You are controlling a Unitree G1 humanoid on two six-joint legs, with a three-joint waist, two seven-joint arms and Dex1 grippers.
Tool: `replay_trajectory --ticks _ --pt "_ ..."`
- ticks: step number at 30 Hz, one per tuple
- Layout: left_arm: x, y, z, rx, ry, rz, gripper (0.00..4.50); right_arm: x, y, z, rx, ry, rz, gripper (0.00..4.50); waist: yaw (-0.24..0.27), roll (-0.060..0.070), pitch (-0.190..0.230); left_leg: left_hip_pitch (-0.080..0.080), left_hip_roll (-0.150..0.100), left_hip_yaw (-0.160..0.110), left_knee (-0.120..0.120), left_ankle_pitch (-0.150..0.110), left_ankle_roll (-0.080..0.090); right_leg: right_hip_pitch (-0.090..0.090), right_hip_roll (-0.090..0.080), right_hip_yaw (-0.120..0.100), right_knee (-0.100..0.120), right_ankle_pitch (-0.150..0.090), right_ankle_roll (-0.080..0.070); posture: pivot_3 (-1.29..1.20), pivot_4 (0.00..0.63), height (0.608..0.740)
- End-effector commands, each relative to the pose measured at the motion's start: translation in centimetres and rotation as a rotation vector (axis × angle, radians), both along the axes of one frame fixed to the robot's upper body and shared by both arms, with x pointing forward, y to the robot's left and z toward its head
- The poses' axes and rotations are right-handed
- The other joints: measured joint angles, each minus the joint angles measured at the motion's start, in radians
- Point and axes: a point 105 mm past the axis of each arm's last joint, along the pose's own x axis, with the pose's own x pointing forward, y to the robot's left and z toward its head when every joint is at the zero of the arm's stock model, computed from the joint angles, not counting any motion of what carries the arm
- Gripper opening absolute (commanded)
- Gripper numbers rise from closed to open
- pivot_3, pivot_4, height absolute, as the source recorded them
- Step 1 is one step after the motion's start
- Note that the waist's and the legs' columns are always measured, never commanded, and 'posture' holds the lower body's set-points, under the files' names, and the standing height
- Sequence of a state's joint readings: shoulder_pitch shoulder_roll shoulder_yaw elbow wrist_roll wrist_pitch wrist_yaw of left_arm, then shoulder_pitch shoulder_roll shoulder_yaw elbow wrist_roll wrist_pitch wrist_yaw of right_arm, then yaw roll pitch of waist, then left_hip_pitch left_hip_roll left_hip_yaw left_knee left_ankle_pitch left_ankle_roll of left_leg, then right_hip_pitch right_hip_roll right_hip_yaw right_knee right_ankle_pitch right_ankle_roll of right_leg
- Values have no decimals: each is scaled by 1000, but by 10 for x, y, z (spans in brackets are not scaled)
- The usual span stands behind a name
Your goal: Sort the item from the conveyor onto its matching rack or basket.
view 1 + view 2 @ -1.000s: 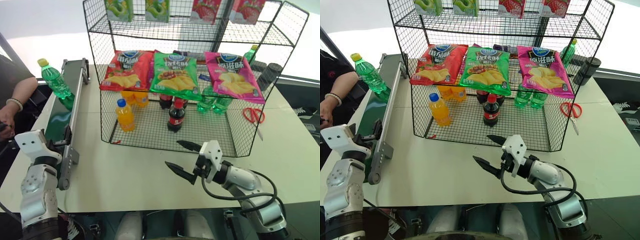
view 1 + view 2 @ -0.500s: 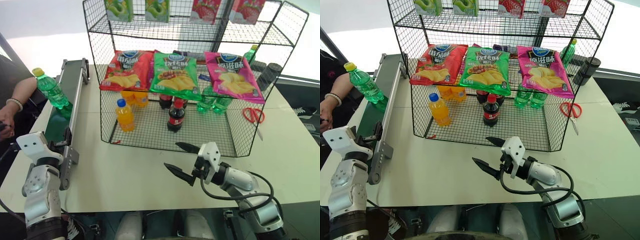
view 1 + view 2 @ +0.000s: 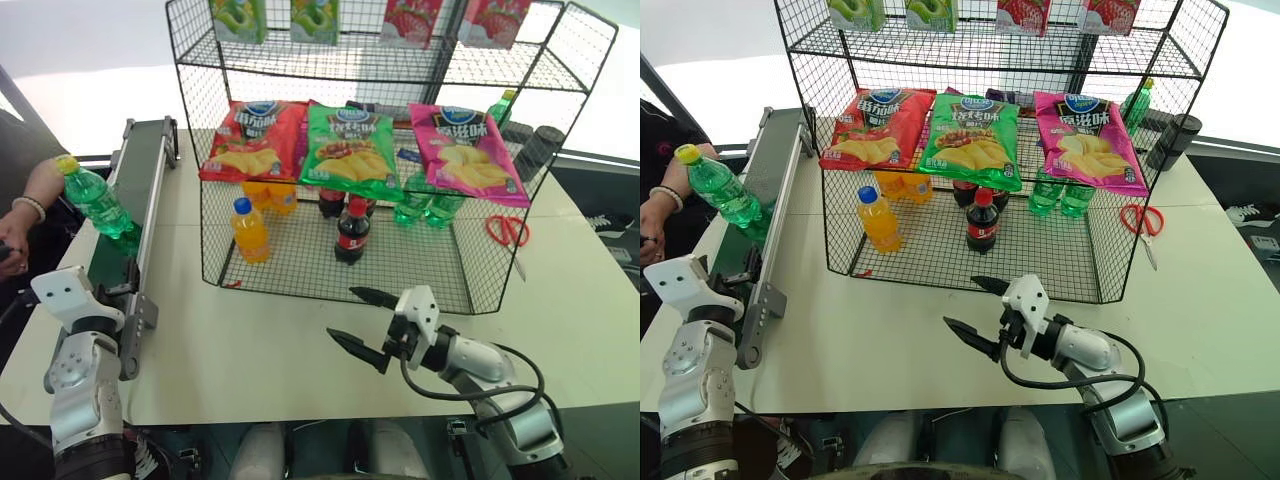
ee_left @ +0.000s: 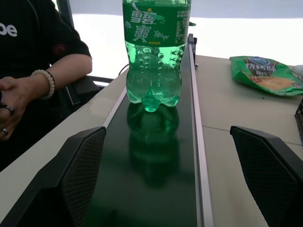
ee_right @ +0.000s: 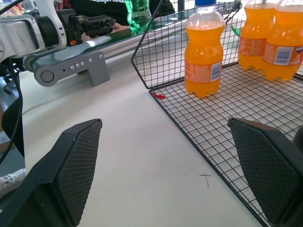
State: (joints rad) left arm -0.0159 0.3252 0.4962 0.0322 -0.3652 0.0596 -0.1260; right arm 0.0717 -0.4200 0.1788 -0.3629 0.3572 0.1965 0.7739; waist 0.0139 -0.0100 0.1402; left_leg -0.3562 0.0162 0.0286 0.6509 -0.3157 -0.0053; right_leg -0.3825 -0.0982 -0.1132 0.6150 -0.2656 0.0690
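A: Where is the green bottle (image 3: 97, 200) found, and how is it oriented?

B: It is seen standing on the conveyor (image 3: 135, 205) at the left edge of the surface (image 3: 290, 350), its long axis close to upright, the yellow cap leaning slightly away from the rack (image 3: 380, 160). A person's hand (image 3: 12, 235) is noted just beyond the belt, apart from the bottle.

A: Which pincer is judged nearer?

B: The left pincer (image 4: 180, 175). It is held level at the near end of the belt, and in its wrist view the bottle is framed dead ahead, at twelve o'clock, with open belt between them. Its jaws are spread wide and nothing is held.

A: And the right pincer (image 3: 362, 322)?

B: It is likewise spread wide and empty, hovering in front of the rack's lowest tier, with the bottle well apart at about ten o'clock from it in the head view. A straight reach along the belt by the left arm is judged to be what the pick-up calls for.
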Motion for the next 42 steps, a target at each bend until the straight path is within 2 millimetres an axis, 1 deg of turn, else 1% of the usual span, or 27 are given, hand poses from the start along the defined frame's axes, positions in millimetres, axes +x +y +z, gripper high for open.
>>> replay_trajectory --ticks 1,13,22,35,37,40,42 --pt "-1 6 15 32 -47 23 4500 0 2 9 20 -42 8 4437 0 0 0 0 0 0 0 0 0 0 0 0 0 0 0 0 150 730" --pt "-1 8 16 41 -51 37 4500 0 5 16 29 -48 5 4437 0 0 0 0 0 0 0 0 0 0 0 0 0 0 0 0 150 730" --pt "-6 17 19 69 -55 96 4500 -1 6 20 33 -43 8 4437 0 0 0 0 0 0 0 0 0 0 0 0 0 0 0 0 150 730" --pt "-9 22 17 78 -40 139 4500 0 4 19 33 -32 14 4437 0 0 0 0 0 0 0 0 0 0 0 0 0 0 0 0 150 730" --pt "-9 19 19 70 -60 128 3960 0 4 18 32 -31 13 4500 0 0 0 0 0 0 0 0 0 0 0 0 0 0 0 0 150 730" --pt "-9 15 18 74 -58 114 2873 -1 4 18 32 -32 13 4500 1 0 0 0 0 0 0 0 0 0 -1 0 0 0 0 0 150 730" --pt "-9 14 20 81 -63 108 2862 -1 5 19 32 -32 12 4500 1 0 0 0 0 0 0 0 0 0 -1 0 0 0 0 0 150 730"
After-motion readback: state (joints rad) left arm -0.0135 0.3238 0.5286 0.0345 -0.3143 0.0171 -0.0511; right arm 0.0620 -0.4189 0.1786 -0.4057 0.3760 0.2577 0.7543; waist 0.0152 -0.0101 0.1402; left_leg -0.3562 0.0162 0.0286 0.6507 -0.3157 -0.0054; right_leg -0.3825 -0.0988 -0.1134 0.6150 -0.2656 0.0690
